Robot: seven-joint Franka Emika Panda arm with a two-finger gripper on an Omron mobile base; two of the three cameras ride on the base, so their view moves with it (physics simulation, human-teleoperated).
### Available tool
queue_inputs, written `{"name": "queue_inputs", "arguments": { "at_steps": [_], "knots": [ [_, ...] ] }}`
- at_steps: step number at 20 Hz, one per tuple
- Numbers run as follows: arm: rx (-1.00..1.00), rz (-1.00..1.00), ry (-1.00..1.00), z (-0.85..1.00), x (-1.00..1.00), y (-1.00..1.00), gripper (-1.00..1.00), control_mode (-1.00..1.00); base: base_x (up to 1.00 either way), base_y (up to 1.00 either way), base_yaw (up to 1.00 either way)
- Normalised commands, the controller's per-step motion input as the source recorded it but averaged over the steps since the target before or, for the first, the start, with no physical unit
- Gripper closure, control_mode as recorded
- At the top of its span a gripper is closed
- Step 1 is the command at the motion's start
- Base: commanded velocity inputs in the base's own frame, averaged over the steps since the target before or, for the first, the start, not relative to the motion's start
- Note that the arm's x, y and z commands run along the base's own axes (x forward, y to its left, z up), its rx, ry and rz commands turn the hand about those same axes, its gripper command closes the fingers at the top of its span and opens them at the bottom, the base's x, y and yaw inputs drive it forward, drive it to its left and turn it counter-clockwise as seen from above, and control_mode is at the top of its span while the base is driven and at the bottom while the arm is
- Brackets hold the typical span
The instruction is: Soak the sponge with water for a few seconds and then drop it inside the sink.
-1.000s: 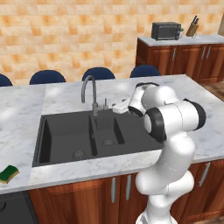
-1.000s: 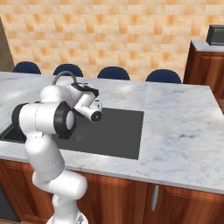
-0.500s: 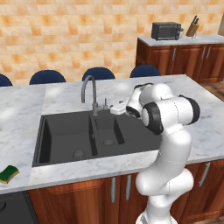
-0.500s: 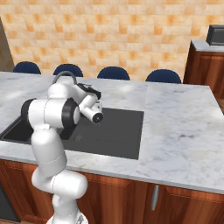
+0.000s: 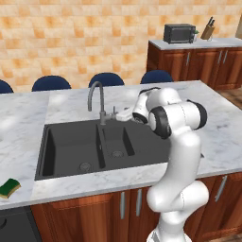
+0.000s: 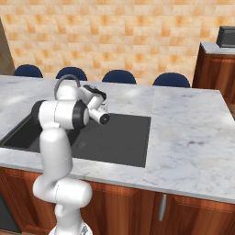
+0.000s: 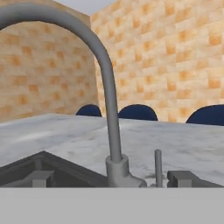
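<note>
**Entry: sponge-soak task, opening stage, faucet approach**

1. Small rectangular yellow sponge with dark green scouring layer (image 5: 9, 187). Location: front-left edge of the grey-veined white marble counter (image 5: 28, 123), left of the basins and well apart from the arm. Lies flat, green layer uppermost. Long axis runs diagonally, from near-left to far-right in the left base view, so its far end points roughly toward the sink's front-left corner. Untouched and dry as far as can be judged.

2. Large dark grey-black rectangular double-basin sink (image 5: 71, 146). 2 round metal drains on the basin floors, flat drainboard section to the right. No sponge inside.

3. Two-finger gripper (image 5: 124, 115) on the white arm. Held level over the back of the sink, just beside the faucet base and aimed at it. In the hand view, 2 dark tips sit wide apart at the bottom, 1 on either side of the faucet base and the handle, clamped on nothing.

4. Grey gooseneck faucet (image 7: 107, 96) with a thin upright handle (image 7: 158, 166) just beside its base. No water stream is visible.

5. Row of dark blue chair backs (image 5: 107, 79) behind the counter, before an orange tiled wall.

Progress, as a judgement: nothing of the task is complete. The present step appears to be reaching the handle to start the water. Remaining: water on, sponge fetched, held under the stream, released into a basin.
</note>
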Motion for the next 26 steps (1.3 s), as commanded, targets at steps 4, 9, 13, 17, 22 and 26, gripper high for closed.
{"name": "queue_inputs", "arguments": {
  "at_steps": [4, 9, 13, 17, 22, 26],
  "knots": [
    [0.0, 0.0, 0.0, -0.11, 0.42, 0.0, -1.0, -1.0, 0.0, 0.0, 0.0],
    [0.0, 0.0, 0.0, -0.16, 0.35, 0.0, -1.0, -1.0, 0.0, 0.0, 0.0],
    [0.0, 0.0, 0.0, -0.14, 0.4, 0.0, -1.0, -1.0, 0.0, 0.0, 0.0],
    [0.0, 0.0, 0.0, -0.15, 0.34, 0.0, -1.0, -1.0, 0.0, 0.0, 0.0],
    [0.01, 0.04, 0.0, -0.2, 0.19, 0.06, -1.0, -1.0, 0.0, 0.0, 0.0],
    [0.01, 0.06, 0.0, -0.22, 0.15, 0.08, -1.0, -1.0, 0.0, 0.0, 0.0]
  ]
}}
